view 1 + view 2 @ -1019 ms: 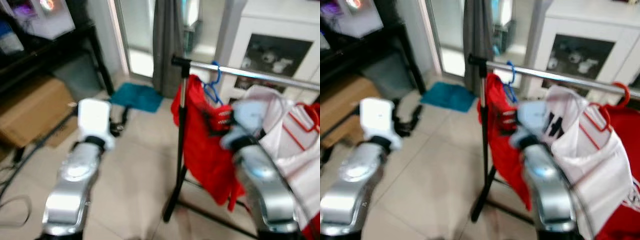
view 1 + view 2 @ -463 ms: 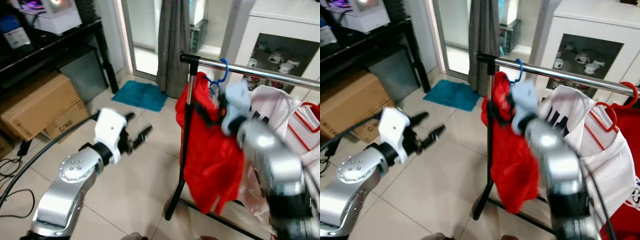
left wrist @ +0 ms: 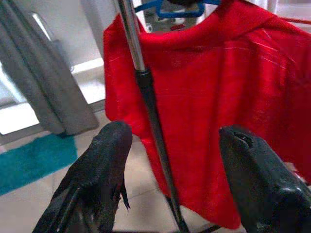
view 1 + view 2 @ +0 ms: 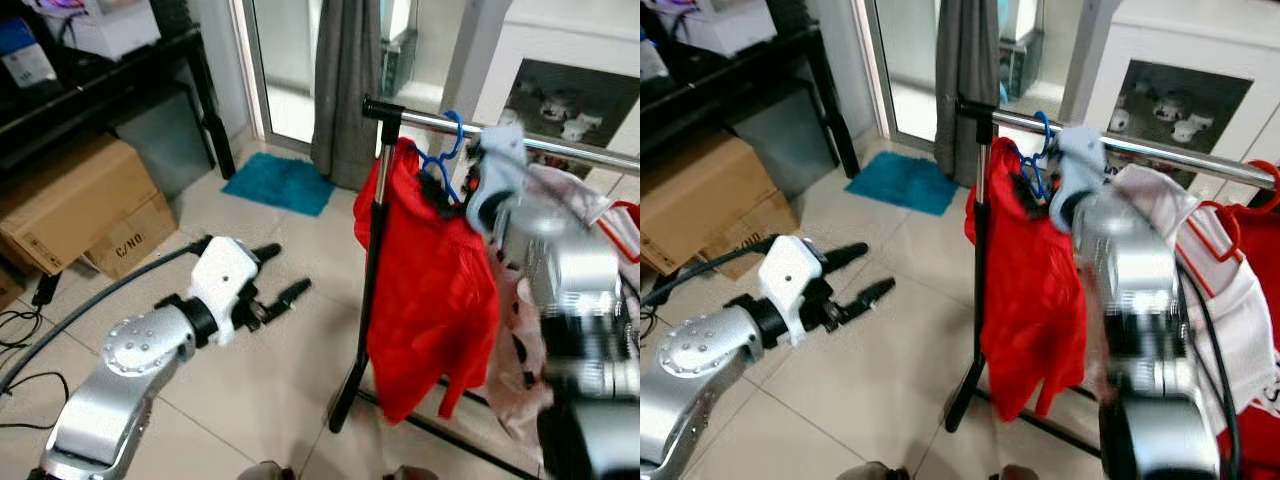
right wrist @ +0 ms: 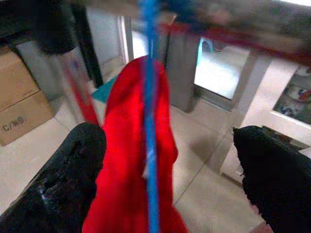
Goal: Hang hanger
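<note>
On the rail (image 4: 560,148) hangs the blue hanger (image 4: 440,165); both end effectors (image 4: 280,275) (image 5: 160,145) released; box (image 4: 125,243) reads "C/NO".

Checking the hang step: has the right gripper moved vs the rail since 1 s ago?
Yes. The right gripper has moved level toward the rail, now close under it by the blue hanger, fingers open; earlier it was against the red shirt.

Pale tiled floor (image 4: 270,370), with a teal mat (image 4: 279,186) lying flat near the grey curtain (image 4: 350,90) and two cardboard boxes (image 4: 75,215) standing under the black shelf (image 4: 110,85). Black cables (image 4: 25,350) trailing over the tiles beside the boxes. Black foot of the clothes rack (image 4: 360,300) resting on the tiles too.
</note>
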Available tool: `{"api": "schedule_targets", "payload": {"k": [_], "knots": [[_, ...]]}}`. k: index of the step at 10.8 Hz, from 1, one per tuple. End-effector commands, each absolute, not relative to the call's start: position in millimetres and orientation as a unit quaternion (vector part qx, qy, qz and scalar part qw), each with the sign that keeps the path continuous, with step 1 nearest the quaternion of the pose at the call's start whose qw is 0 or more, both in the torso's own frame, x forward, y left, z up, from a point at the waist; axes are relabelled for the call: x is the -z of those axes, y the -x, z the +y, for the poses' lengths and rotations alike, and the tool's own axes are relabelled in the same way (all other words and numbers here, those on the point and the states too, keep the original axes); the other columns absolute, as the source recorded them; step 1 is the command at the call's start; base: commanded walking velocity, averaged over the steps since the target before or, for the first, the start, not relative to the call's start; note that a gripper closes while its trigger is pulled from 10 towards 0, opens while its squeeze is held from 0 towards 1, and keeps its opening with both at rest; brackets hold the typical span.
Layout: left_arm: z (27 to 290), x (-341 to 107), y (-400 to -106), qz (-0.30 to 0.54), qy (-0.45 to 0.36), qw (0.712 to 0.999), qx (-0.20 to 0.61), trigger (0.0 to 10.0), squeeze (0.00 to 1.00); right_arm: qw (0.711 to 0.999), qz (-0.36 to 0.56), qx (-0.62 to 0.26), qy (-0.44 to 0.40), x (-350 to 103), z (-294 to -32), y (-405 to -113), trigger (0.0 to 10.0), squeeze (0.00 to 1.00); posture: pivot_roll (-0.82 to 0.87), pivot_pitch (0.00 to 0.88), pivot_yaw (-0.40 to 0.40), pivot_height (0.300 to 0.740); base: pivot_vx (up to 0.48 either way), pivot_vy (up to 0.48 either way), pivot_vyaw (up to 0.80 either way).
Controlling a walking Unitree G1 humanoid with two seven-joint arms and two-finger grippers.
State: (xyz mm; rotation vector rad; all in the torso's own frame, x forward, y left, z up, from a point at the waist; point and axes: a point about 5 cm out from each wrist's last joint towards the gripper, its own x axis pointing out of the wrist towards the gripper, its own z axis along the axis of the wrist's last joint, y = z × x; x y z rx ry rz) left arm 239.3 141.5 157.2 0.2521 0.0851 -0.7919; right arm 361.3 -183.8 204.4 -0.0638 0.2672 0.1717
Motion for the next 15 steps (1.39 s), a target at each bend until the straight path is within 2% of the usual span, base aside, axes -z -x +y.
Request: {"api": "schedule_targets", "payload": {"k": [1,2,3,4,5,6,7,11,12,15], "knots": [[139.3,-160.1,-236.7,0.035,-0.125,0.909,0.396,10.0,0.0,0.986,0.138,-0.088,0.02,-208.0,-185.2,-364.5,10.0,0.0,-0.08,0.03,0.05,0.74,0.0,0.0,0.0],[137.7,-159.4,-235.6,0.036,-0.125,0.907,0.402,10.0,0.0,0.985,0.147,-0.092,0.024,-209.3,-185.8,-368.3,9.0,0.0,-0.08,0.024,0.046,0.74,0.0,0.0,0.0],[137.3,-159.3,-235.1,0.036,-0.125,0.906,0.403,10.0,0.0,0.984,0.15,-0.091,0.024,-209.4,-186.6,-369.4,6.5,0.0,-0.09,0.021,0.044,0.74,0.0,0.0,0.0],[136.9,-159.1,-234.2,0.037,-0.125,0.904,0.407,10.0,0.0,0.983,0.159,-0.084,0.027,-208.8,-189.6,-371.4,3.1,0.0,-0.09,0.017,0.041,0.74,0.0,0.0,0.0],[136.2,-158.7,-233.2,0.038,-0.125,0.903,0.409,10.0,0.0,0.983,0.165,-0.078,0.029,-208.7,-192.7,-372.7,2.0,0.0,-0.09,0.015,0.041,0.74,0.0,0.0,0.0],[135.4,-158.1,-232.7,0.039,-0.125,0.902,0.412,10.0,0.0,0.98,0.182,-0.071,0.041,-207.0,-196.3,-374.0,1.8,0.0,-0.09,0.013,0.039,0.74,0.0,0.0,0.0],[134.8,-157.9,-232.5,0.04,-0.125,0.901,0.413,10.0,0.0,0.978,0.192,-0.069,0.04,-205.0,-198.8,-375.2,2.5,0.0,-0.09,0.013,0.038,0.74,0.0,0.0,0.0],[134.2,-157.4,-232.0,0.042,-0.125,0.9,0.415,10.0,0.0,0.976,0.205,-0.057,0.041,-203.4,-203.0,-375.9,2.4,0.0,-0.09,0.011,0.035,0.74,0.0,0.0,0.0],[133.9,-156.7,-231.2,0.045,-0.125,0.899,0.418,10.0,0.0,0.976,0.207,-0.058,0.036,-203.3,-205.0,-375.2,0.0,0.0,-0.09,0.01,0.037,0.74,0.0,0.0,0.0],[133.1,-155.8,-230.8,0.049,-0.126,0.895,0.425,10.0,0.0,0.973,0.219,-0.067,0.036,-199.5,-205.4,-373.0,0.0,0.0,-0.09,0.012,0.041,0.74,0.0,0.0,0.0]]}}
